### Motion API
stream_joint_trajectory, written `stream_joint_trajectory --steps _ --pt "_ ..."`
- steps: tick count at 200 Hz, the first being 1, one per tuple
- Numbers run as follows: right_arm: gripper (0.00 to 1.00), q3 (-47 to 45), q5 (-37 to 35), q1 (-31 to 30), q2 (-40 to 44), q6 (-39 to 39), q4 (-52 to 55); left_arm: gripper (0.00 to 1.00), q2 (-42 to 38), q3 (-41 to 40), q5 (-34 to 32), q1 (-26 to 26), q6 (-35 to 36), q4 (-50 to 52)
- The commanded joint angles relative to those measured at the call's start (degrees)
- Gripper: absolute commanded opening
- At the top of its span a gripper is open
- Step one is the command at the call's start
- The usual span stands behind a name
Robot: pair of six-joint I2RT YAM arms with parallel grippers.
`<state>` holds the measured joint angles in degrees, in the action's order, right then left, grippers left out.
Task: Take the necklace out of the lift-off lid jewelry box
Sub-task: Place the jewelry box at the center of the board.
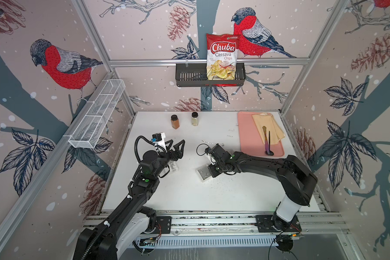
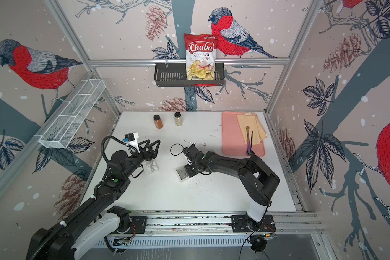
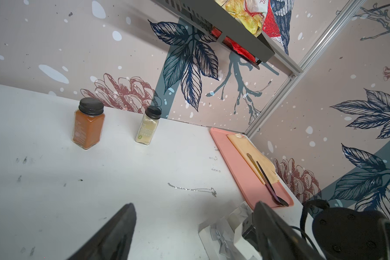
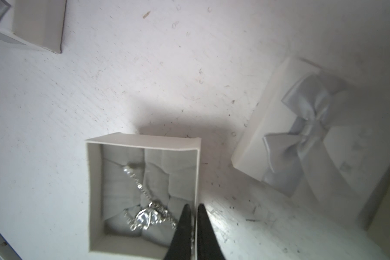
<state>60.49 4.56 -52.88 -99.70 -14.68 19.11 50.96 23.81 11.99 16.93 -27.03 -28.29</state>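
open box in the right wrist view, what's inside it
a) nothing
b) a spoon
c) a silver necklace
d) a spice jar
c: a silver necklace lies on the grey padding inside the open box.

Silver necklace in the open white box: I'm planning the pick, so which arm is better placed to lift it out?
Right, probably. The right gripper is at the open white cardboard box, fingertips beside the silver necklace inside. The left gripper hangs wide open, apart from it.
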Motion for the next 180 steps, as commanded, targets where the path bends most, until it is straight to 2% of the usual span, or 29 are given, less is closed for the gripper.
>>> stream_joint_trajectory --steps 1,14,26,65,108,180 --pt "0.35 1.0 -1.3 -0.1 -0.2 2.0 2.0 0.86 -0.2 -0.2 0.6 -0.3 0.5 0.0" --pt "0.47 1.3 -1.7 -0.1 0.4 3.1 2.5 0.86 -0.3 -0.4 0.8 -0.3 0.2 -0.2" --pt "0.5 1.6 -2.5 -0.3 1.3 4.5 2.8 0.86 -0.4 -0.7 0.8 -0.3 0.2 -0.3" --pt "0.45 1.8 0.0 -2.8 4.3 9.4 1.3 0.86 0.1 -1.2 0.6 -0.5 0.3 -1.4" --pt "0.39 4.5 -0.3 -4.1 -1.6 8.5 1.0 0.86 0.3 -1.0 1.2 -0.8 0.4 -1.4" --pt "0.45 5.9 -1.6 -4.6 -4.9 8.0 1.4 0.86 -1.6 -2.1 1.5 -1.1 2.8 0.1"
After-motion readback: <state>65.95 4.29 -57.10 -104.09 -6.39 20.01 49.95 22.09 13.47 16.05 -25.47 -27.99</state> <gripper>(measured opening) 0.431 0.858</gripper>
